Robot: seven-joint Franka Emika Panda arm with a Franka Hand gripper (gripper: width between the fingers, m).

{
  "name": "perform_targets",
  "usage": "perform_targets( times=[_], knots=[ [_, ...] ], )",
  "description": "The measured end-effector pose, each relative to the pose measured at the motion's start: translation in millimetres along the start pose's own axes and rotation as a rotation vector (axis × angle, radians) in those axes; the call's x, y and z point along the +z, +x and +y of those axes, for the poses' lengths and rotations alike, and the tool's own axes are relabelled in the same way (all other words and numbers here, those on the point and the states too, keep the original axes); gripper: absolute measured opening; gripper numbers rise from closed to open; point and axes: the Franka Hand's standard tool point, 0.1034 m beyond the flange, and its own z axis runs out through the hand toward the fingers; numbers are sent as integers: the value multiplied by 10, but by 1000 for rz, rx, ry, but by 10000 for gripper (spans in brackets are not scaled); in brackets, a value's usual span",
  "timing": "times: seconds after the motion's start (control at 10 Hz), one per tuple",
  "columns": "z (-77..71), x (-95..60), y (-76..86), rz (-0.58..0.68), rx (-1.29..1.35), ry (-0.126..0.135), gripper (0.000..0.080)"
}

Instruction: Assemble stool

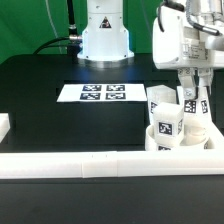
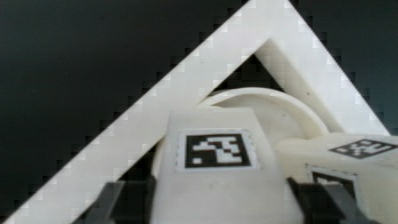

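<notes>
seat: round white seat [image 1: 200, 137] lies flat in the table corner at the exterior view's right, tucked against the rails. In the wrist view I see only a curved bit of it [image 2: 267, 103].
legs: 2 legs stand up on the seat already, one [image 1: 160, 100] further back, one [image 1: 193, 103] at the front, in plain view.
leg in hand: 3rd leg [image 1: 167, 122], [image 2: 219, 150] is upright w/ its tag facing the cam, low end at the seat near the back right edge.
gripper: gripper [image 1: 198, 91], [image 2: 217, 190] is clamped on this leg, one dark finger on each side, holding it near the top.
step, my guess: I think I'm setting this leg into its hole & turning it in. Can't see the hole, so can't tell if it's seated.
how to do it well: keep the leg straight up, push down softly, turn slow. Don't bump the other 2 legs, they're v. close.
rails: white rails [image 1: 70, 163] make a corner [image 2: 178, 90] that stops the seat sliding, so I push toward it.
marker board: lies flat [image 1: 98, 93] well apart, not in my way.
</notes>
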Motion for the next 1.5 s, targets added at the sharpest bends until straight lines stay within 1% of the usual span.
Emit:
perform_targets(
  times=[0.1, 0.2, 0.3, 0.5, 0.6, 0.7, 0.9, 1.1, 1.2, 1.3, 1.4, 1.5],
  knots=[
    [2, -2, 11, -3, 28, 0, 338],
    [6, -2, 34, -8, 77, 6, 338],
    [14, -11, 66, -19, 152, 26, 338],
    [-17, -42, 221, -33, 322, 127, 338],
    [-34, -56, 276, -35, 399, 155, 338],
    [-61, -65, 314, -40, 463, 163, 338],
    [-162, -74, 450, -33, 538, 182, 338],
    [-220, -95, 494, -22, 472, 205, 342],
    [-281, -148, 487, -23, 440, 223, 519],
    [-337, -238, 464, -28, 420, 254, 519],
    [-387, -339, 421, -34, 397, 285, 628],
    [-443, -440, 365, -46, 376, 303, 644]
  ],
)
